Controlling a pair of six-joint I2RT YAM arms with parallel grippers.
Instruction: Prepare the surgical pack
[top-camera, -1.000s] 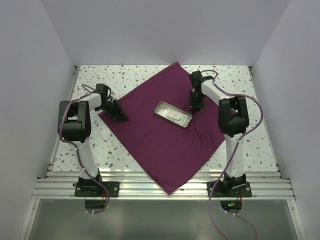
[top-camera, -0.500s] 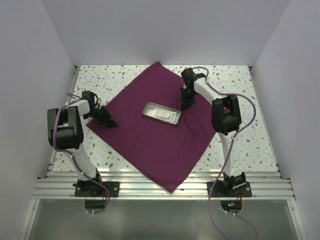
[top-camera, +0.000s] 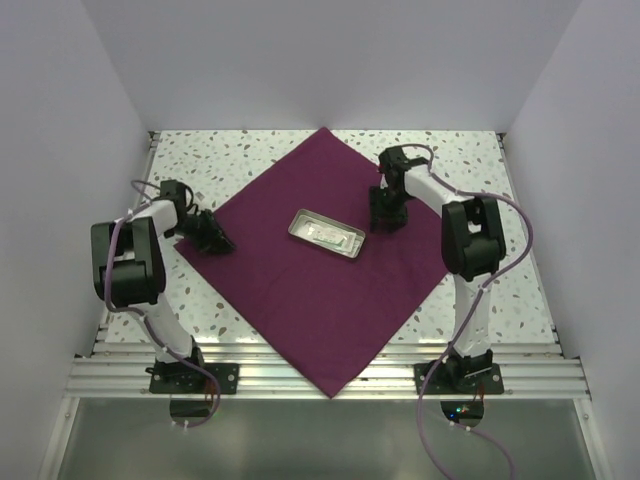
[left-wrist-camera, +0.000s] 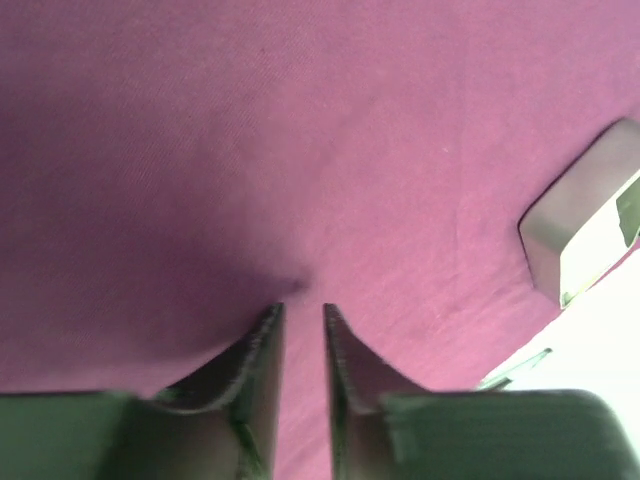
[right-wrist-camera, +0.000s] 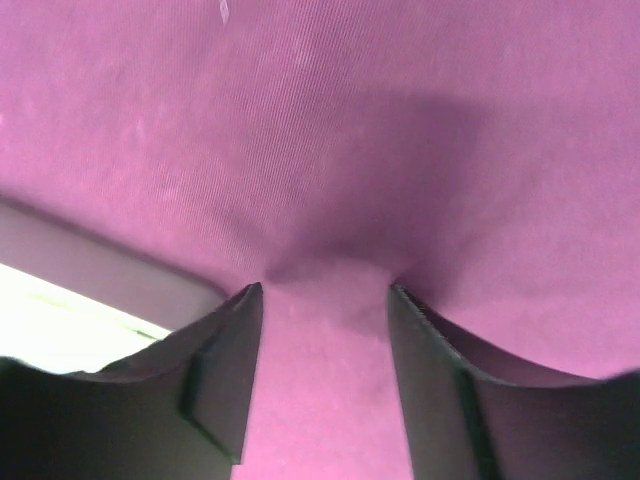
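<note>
- Nearest us, the cloth sheet (top-camera: 330, 310) points one corner at the near edge of the table (top-camera: 480, 290). It lies spread flat as a diamond, a matte magenta-purple weave on a speckled, stone-look top.
- At its left corner the left gripper (left-wrist-camera: 303, 312) sits low on the fabric. Its jaws are parted by a narrow slit and pinch nothing, with a slight pucker at the tips.
- Mid-sheet stands the steel tray (top-camera: 325, 233), small, rectangular and shiny. Its pale contents are too small to name.
- Just right of the tray, the right gripper (right-wrist-camera: 325, 290) touches the cloth, jaws spread wide over a soft ridge of fabric.
- We judge the sheet to be laid out and squared, with wrapping not yet begun.
- Next we would want a firm pinch on a corner, then a fold over the tray without dragging it.
</note>
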